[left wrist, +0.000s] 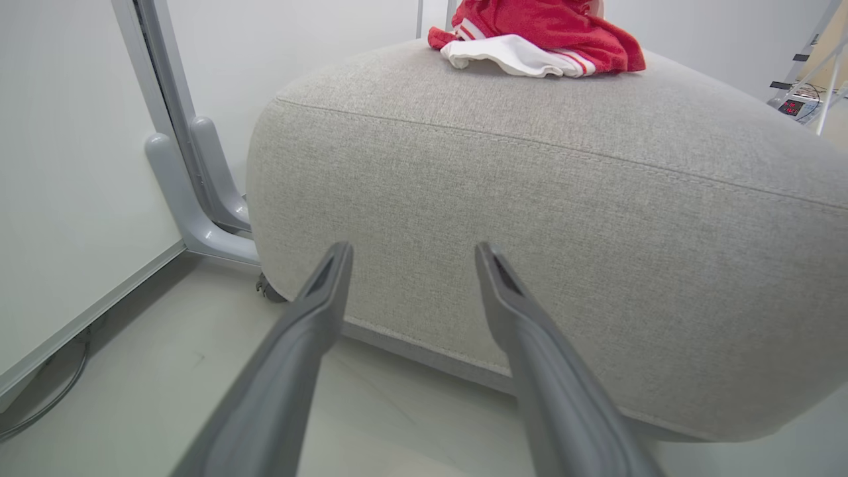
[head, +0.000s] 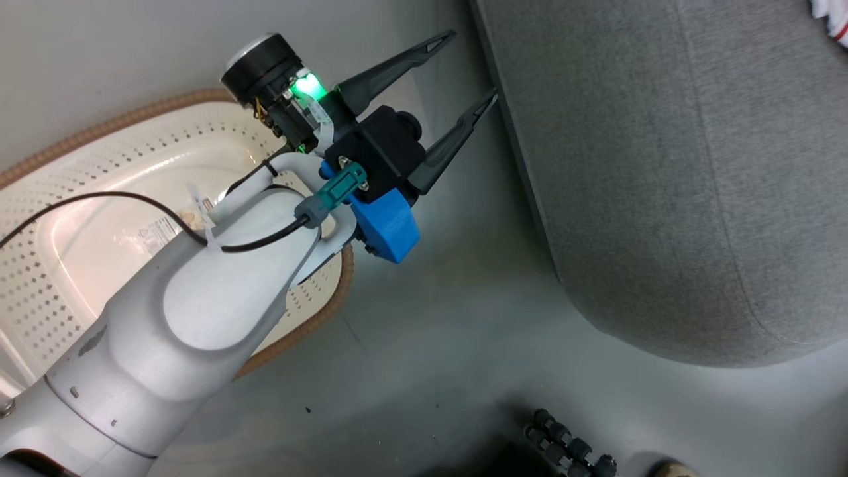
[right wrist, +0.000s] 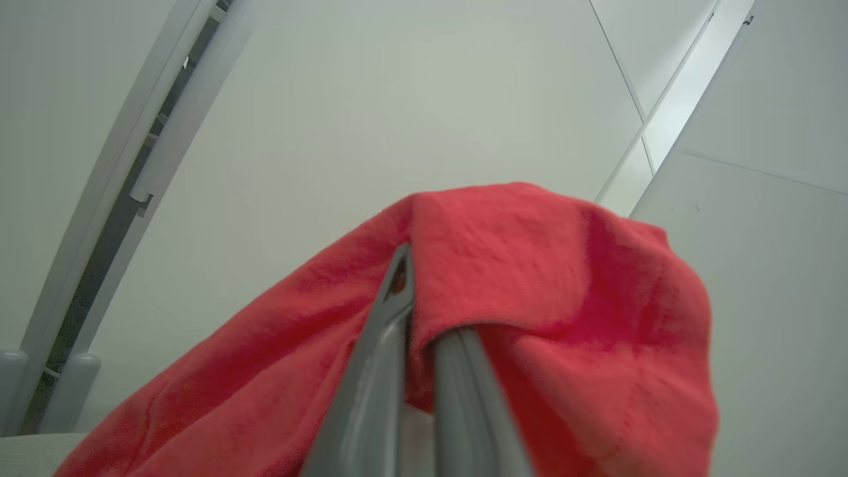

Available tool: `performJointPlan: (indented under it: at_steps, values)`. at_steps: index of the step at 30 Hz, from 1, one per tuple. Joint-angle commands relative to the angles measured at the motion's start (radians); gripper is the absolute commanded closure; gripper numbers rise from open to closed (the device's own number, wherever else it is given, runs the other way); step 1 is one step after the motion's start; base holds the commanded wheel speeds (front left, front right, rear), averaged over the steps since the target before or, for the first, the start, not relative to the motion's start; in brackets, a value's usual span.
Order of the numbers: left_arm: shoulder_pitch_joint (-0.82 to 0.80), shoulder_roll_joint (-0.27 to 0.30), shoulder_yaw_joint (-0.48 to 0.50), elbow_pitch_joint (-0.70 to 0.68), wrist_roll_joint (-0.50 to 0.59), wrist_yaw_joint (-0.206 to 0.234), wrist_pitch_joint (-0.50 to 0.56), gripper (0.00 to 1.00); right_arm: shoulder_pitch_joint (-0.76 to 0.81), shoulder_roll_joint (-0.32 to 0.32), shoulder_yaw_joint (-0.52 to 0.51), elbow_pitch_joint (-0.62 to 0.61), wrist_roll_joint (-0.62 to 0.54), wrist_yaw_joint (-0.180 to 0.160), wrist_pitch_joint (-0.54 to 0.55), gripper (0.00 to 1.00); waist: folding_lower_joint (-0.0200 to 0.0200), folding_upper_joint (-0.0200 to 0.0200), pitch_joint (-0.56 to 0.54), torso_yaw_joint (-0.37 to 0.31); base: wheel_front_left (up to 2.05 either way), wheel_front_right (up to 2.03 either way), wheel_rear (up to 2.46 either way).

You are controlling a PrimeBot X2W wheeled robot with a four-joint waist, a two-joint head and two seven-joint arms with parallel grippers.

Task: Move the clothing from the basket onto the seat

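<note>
Two garments: where is each? asks the student.

Tutor: The striped garment [left wrist: 543, 36], red with white panels, lies on the far top of the seat [left wrist: 530, 199]. The red garment [right wrist: 550, 278] hangs draped over the right gripper [right wrist: 427, 298], whose fingers are clamped together on a fold of it. It is held high, I judge, so the cloth clears the seat's edge before release.

Student: And the left gripper [head: 472, 65]?

Tutor: Its fingers are wide apart and hold nothing. It hovers between the basket [head: 99, 129] on the left and the seat on the right, pointing at the seat's rounded side. It is probably parked clear of the carrying arm.

Student: Is the basket emptied?

Tutor: What shows of its perforated bottom bears only a label [head: 156, 235]. The left forearm [head: 218, 298] hides the rest, so that cannot be settled.

Student: What stands nearby?

Tutor: A grey post [left wrist: 192, 199] with a curved foot stands against the wall left of the seat. A cable [left wrist: 40, 411] lies on the floor, an instrument [left wrist: 795, 106] with a red display sits at the far right, and dark rollers [head: 570, 450] show at the near edge. None seems to bar the way to the seat.
</note>
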State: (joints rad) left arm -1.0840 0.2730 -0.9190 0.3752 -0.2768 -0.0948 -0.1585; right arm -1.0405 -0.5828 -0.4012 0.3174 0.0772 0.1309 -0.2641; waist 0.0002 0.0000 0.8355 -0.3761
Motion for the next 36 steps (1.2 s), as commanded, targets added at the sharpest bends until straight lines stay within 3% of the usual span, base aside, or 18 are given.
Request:
performJointPlan:
  at_steps: [1, 5, 15, 23, 24, 25, 26, 36]
  values:
    - [-0.015, 0.01, -0.005, -0.014, 0.006, 0.005, 0.006, 0.0, 0.007, -0.012, -0.013, 0.032, 0.0, 0.0, 0.0, 1.0, -0.0002, 0.0, 0.035, 0.003, 0.0, 0.0, 0.0]
    - [-0.03, 0.017, -0.007, -0.039, 0.011, 0.007, 0.015, 0.0, 0.018, -0.006, -0.017, 0.108, -0.013, 0.0, 0.0, 1.0, -0.0002, 0.0, 0.067, 0.011, 0.0, 0.0, 0.0]
    - [-0.041, 0.026, -0.02, -0.058, 0.011, 0.007, 0.023, 0.0, 0.041, 0.11, -0.015, 0.232, -0.024, 0.0, 0.0, 1.0, -0.0002, 0.0, 0.11, 0.04, 0.0, 0.0, 0.0]
    - [-0.034, 0.034, -0.021, -0.048, -0.001, 0.014, 0.011, 0.0, 0.081, 0.187, -0.027, 0.258, -0.072, 0.0, 0.0, 1.0, -0.0002, 0.0, 0.097, 0.051, 0.0, 0.0, 0.0]
    - [-0.03, 0.034, -0.022, -0.046, -0.003, 0.016, 0.007, 0.0, 0.082, 0.191, -0.039, 0.252, -0.077, 0.0, 0.0, 0.66, -0.0002, 0.0, 0.09, 0.051, 0.0, 0.0, 0.0]
    - [-0.026, 0.032, -0.022, -0.043, -0.005, 0.019, 0.003, 0.0, 0.088, 0.198, -0.047, 0.244, -0.082, 0.0, 0.0, 0.23, -0.0002, 0.0, 0.082, 0.052, 0.0, 0.0, 0.0]
    - [-0.022, 0.03, -0.023, -0.04, -0.005, 0.02, -0.001, 0.0, 0.1, 0.207, -0.05, 0.239, -0.088, 0.0, 0.0, 0.0, -0.0002, 0.0, 0.073, 0.051, 0.0, 0.0, 0.0]
    - [0.046, 0.005, -0.011, 0.012, -0.045, 0.049, -0.07, 0.0, 0.301, 0.278, -0.049, 0.098, -0.125, 0.0, 0.0, 0.0, -0.0002, 0.0, -0.102, 0.047, 0.0, 0.0, 0.0]
